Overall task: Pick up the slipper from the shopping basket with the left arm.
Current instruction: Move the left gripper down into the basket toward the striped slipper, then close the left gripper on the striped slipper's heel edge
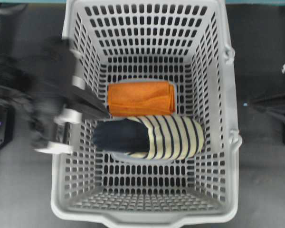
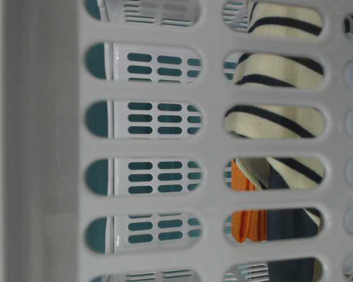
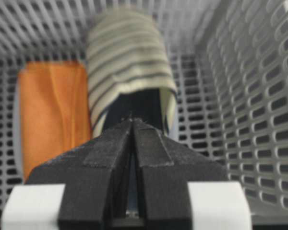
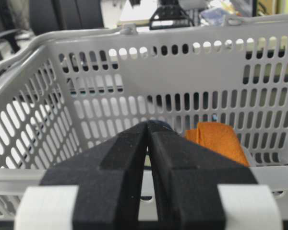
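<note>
Your left gripper point(image 3: 133, 125) is closed to nothing, its two black jaws pressed together at the tips with no object between them, and it holds nothing. Straight ahead of those tips, and lower, lies the slipper point(image 3: 129, 76) on the floor of the shopping basket point(image 3: 259, 120); its dark navy end faces the gripper and the cream, navy-striped part stretches away beyond it. From the left wrist view the tips appear just short of the navy end, though whether they touch it you cannot tell. To the left of the gripper's line, lying right alongside the slipper, is the folded orange cloth point(image 3: 50, 115). In the overhead view the left arm point(image 1: 47, 95) shows blurred, crossing the basket's left wall with the gripper end reaching in toward the slipper point(image 1: 152, 137) and the cloth point(image 1: 141, 98). Your right gripper point(image 4: 149, 125) has its jaws shut together too, empty, outside the basket and facing its perforated wall; beyond its tips, through that wall and slightly to the right, you can see the orange cloth point(image 4: 216, 141). The basket sits on a dark surface point(image 1: 266, 190).
</note>
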You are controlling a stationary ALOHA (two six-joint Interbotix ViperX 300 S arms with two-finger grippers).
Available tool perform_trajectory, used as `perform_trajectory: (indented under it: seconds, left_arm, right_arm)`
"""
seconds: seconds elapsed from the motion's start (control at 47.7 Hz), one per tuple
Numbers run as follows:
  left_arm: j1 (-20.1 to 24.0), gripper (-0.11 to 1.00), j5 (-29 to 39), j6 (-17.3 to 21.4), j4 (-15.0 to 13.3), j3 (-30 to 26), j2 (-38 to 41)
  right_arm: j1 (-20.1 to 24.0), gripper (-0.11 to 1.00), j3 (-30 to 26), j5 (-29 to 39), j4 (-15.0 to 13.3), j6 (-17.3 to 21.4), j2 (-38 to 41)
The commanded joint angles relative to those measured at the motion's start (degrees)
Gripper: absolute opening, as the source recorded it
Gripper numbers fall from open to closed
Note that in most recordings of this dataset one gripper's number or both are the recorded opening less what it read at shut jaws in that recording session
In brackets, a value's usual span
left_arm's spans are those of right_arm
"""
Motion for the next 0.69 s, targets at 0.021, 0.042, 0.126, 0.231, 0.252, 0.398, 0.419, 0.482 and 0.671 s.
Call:
perform_trajectory:
  seconds: [0.021,0.042,0.126,0.231,0.252,0.398,0.419,0.482,0.671]
  left_arm:
    - [-0.4,0.0,5.8,-1.3,0.2,-7.2,6.5]
    - [-0.4,0.0,6.5,-1.5,0.2,-8.1,7.7]
    - [-0.4,0.0,9.2,-2.2,0.2,-11.5,11.6]
    - [-0.4,0.0,11.0,-1.8,0.2,-14.9,15.8]
    - [-0.4,0.0,11.1,-1.8,0.2,-15.4,16.4]
    - [-0.4,0.11,11.2,-2.3,0.2,-18.6,20.8]
    - [-0.4,0.16,11.2,-2.3,0.3,-19.0,21.4]
    - [-0.9,0.36,11.7,-2.4,0.2,-20.1,23.1]
    - [-1.2,0.86,13.9,-2.3,0.3,-23.5,28.9]
  right_arm:
    - [0.4,0.01,-1.2,0.3,0.3,0.1,-0.2]
    - [0.4,0.01,-1.2,0.4,0.3,0.1,-0.3]
    - [0.5,0.01,-1.2,0.7,0.2,0.1,-0.4]
    - [0.8,0.01,-1.1,0.8,0.2,0.2,-0.6]
    - [0.9,0.01,-1.1,0.8,0.3,0.2,-0.6]
    - [2.5,0.01,-1.1,0.8,0.2,0.1,-0.6]
    - [2.7,0.01,-1.1,0.8,0.3,0.1,-0.6]
    - [3.0,0.01,-1.1,0.8,0.3,0.1,-0.6]
    - [3.0,0.01,-1.0,0.8,0.3,0.1,-0.6]
